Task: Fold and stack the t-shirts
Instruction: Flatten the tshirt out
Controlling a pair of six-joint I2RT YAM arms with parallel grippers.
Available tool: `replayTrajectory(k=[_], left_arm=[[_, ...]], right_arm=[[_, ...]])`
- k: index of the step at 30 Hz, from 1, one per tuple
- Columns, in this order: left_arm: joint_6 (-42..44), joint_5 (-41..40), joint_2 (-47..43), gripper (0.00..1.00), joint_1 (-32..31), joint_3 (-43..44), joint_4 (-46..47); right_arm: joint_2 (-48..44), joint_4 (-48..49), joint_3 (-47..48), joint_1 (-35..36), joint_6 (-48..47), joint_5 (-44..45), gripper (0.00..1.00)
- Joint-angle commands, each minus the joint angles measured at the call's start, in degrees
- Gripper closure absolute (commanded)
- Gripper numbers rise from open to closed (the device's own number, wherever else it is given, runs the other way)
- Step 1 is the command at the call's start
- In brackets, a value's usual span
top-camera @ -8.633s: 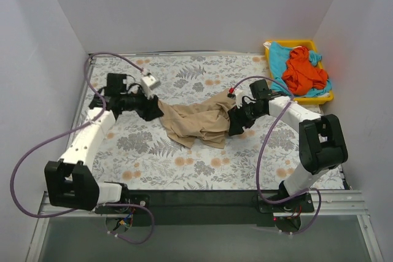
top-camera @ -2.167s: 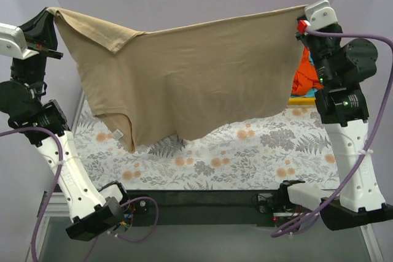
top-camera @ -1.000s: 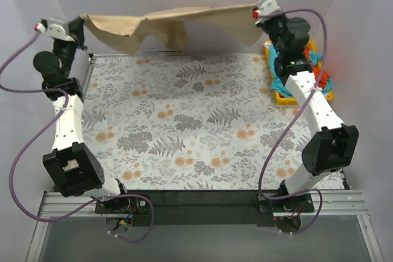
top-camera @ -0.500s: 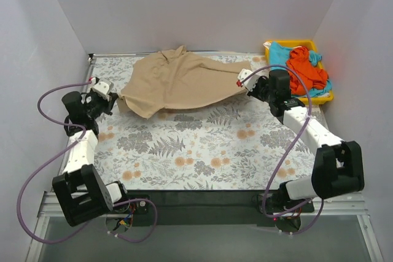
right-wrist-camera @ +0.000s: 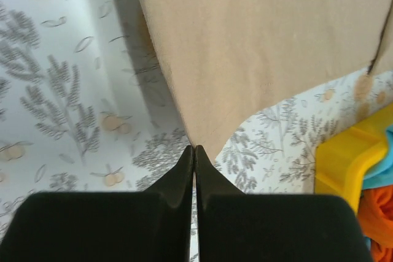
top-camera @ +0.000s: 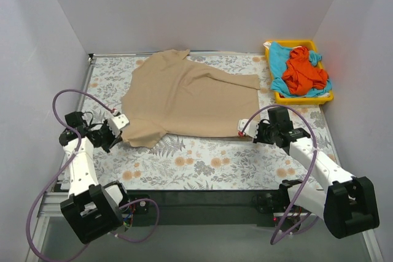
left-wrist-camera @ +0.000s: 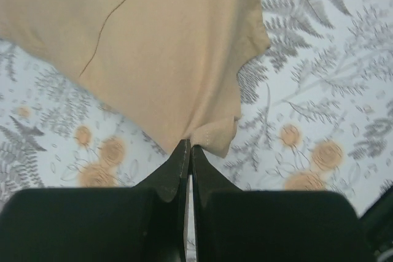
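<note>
From above, the tan-beige t-shirt lies spread open on the floral tablecloth, in the far half of the table and left of centre. Its collar end points to the left and its hem runs along the right side. The left gripper sits at the shirt's near-left corner, and the right gripper at its near-right corner. Both are low over the cloth. At the far right stands a yellow tray holding the orange-red t-shirt, bunched on top of the turquoise-blue t-shirt.

The left wrist view shows the two dark fingers pressed together, their tips pinching a small folded tab of the tan shirt. The rest of the fabric fans out flat beyond them.

In the right wrist view the fingers are likewise pressed together, nipping the pointed corner of the tan fabric. A shadow falls on the cloth beside the shirt's edge. The tray's corner shows at the lower right, with turquoise and orange fabric inside it.
</note>
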Motion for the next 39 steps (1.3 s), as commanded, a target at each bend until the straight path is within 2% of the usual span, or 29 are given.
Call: replayTrajectory(k=[1,3,4,5,6,7,9,10,12,14,16,18,19,20,22,24,25,28,30,39], left_arm=[[13.59,-7.17,-3.27,1.00,0.57,-1.53,-16.63],[17.10,-9.04,-4.06,1.00,0.48,-3.03,-20.32],[18.25,-10.87,-4.68,1.00,0.48,-3.29,-21.55],[19.83,-11.50,-4.86,1.00,0.48,-3.64,-24.69],[21.58,-12.29,-5.03,0.97,0.48,-3.65,-25.86],[21.69,-12.56,-4.86,0.85,0.48,-3.30,-26.74],[19.67,-12.12,-3.73,0.82,0.57,-0.85,-27.01],[17.84,-11.60,-2.59,0.81,0.48,0.82,-27.01],[14.59,-7.83,3.12,0.69,0.48,4.77,-25.96],[7.21,-3.19,10.21,0.68,0.48,12.32,-21.94],[1.85,-0.27,14.63,0.69,0.57,19.07,-19.81],[4.00,3.23,18.06,0.72,0.22,22.27,-23.12],[5.41,3.95,17.91,0.72,-0.30,22.11,-24.45],[4.73,3.61,17.12,0.72,-1.70,20.89,-24.37],[2.28,-1.45,11.53,0.77,-10.21,16.51,-20.78],[0.69,-4.37,5.98,0.78,-18.27,8.42,-16.48],[-0.45,-7.87,1.25,0.76,-20.94,5.96,-14.98],[-6.68,-14.21,-2.04,0.71,-31.66,-0.82,-9.45],[-11.51,-19.84,-1.18,0.69,-37.62,-2.59,-5.93],[-20.23,-28.89,10.24,0.62,-49.87,-3.73,4.27]], right_arm=[[-4.52,-5.29,-2.42,1.26,-5.22,0.42,0.99],[-5.93,-7.93,-3.65,1.79,-6.45,0.77,0.99],[-6.81,-9.07,-3.83,2.05,-6.81,0.77,0.94],[-7.25,-10.82,-3.92,2.05,-7.85,0.77,0.79],[-7.61,-11.19,-4.00,2.05,-7.95,1.04,0.75],[-7.96,-11.45,-3.66,2.05,-8.04,2.08,0.68],[-7.87,-13.63,-1.99,1.97,-7.43,2.71,0.50],[-7.44,-14.61,0.71,1.96,-6.73,2.36,0.47],[-6.56,-16.80,4.33,1.96,-4.45,0.61,0.44],[-3.40,-17.34,9.58,1.96,0.55,-0.54,0.46],[2.20,-18.74,13.38,2.05,5.99,-2.21,0.56],[6.08,-20.41,18.21,2.05,9.08,-4.05,0.69],[8.89,-21.38,19.36,2.05,12.14,-4.67,0.71],[10.22,-21.65,20.33,2.14,13.48,-5.20,0.73],[12.86,-22.00,22.88,2.14,16.56,-6.26,0.74],[17.07,-22.52,25.07,2.14,20.51,-6.34,0.75],[19.61,-23.05,25.78,2.05,21.57,-6.43,0.75],[22.88,-24.20,27.72,2.14,25.52,-7.31,0.74],[24.03,-24.29,28.25,2.23,27.46,-7.66,0.72],[28.25,-24.28,29.75,2.23,29.14,-4.41,0.73]])
